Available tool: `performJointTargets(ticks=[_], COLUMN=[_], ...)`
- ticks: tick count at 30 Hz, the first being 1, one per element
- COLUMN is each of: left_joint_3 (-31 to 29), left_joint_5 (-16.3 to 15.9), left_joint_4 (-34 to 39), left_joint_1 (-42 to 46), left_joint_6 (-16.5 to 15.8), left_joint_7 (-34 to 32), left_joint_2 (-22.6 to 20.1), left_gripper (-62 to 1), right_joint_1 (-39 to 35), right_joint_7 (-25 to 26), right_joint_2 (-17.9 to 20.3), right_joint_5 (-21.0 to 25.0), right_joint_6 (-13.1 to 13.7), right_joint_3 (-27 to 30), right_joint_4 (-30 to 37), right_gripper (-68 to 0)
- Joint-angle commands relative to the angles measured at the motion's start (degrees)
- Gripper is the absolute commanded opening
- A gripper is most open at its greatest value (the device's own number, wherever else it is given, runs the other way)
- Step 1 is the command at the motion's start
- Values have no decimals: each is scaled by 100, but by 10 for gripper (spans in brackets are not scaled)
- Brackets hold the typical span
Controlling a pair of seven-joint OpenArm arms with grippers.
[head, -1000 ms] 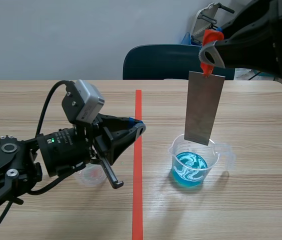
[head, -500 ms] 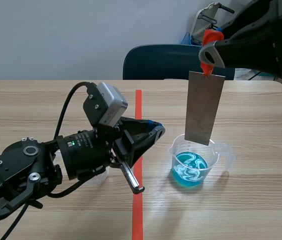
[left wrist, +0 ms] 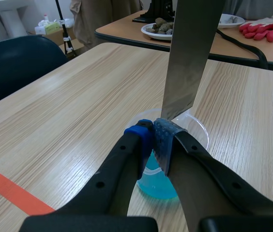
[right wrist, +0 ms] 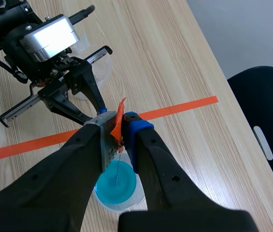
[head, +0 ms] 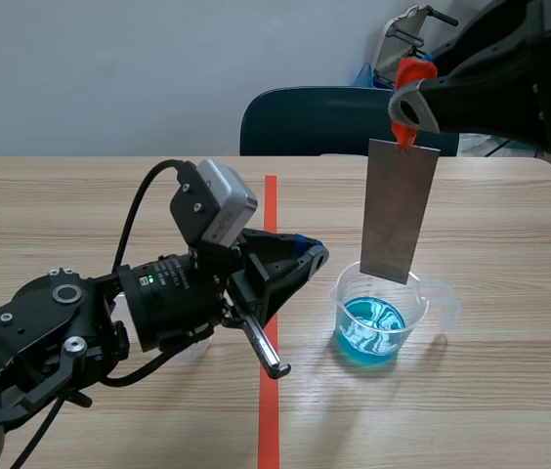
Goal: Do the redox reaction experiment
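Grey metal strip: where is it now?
In the scene view the grey metal strip hangs upright right of the red tape line, held at its top by the right gripper, lower edge at the beaker rim.

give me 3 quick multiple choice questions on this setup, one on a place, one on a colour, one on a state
1. Where is the plate? A lying flat; B hanging over the beaker; C standing behind the beaker.
2. What colour is the liquid? A blue; B red; C yellow.
3. How is the left gripper? A open around the beaker; B shut on the plate; C shut, empty.

Key: 1 B, the right gripper holds it upright above the beaker. 2 A, blue shows through the clear wall. 3 C, it is closed short of the beaker with nothing in it.
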Motion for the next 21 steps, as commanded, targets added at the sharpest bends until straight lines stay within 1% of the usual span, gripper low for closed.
performJointTargets(ticks=[1,7,9,11,13,14,19,21], left_joint_3=[7,-4,-4,-4,-7,-7,-4,-4], left_joint_5=[-94,-90,-90,-87,-83,-66,-68,-50], left_joint_4=[136,151,155,157,157,157,157,157], left_joint_1=[-74,20,42,63,76,85,120,129], left_joint_6=[2,0,0,2,-2,-17,-81,-81], left_joint_7=[-90,-90,-90,-90,-87,-94,-136,-129], left_joint_2=[11,13,13,13,11,11,13,13], left_gripper=[-577,-573,-535,-483,-396,-337,14,14], right_joint_1=[116,116,116,116,116,116,116,116], right_joint_7=[79,79,79,79,79,79,79,79], right_joint_2=[-4,-4,-4,-4,-4,-4,-4,-4], right_joint_5=[44,44,44,44,44,44,44,44], right_joint_6=[-17,-17,-17,-17,-17,-17,-17,-17], right_joint_3=[103,103,103,103,103,103,103,103], right_joint_4=[57,57,57,57,57,57,57,57], right_gripper=[-669,-669,-669,-669,-669,-669,-669,-669])
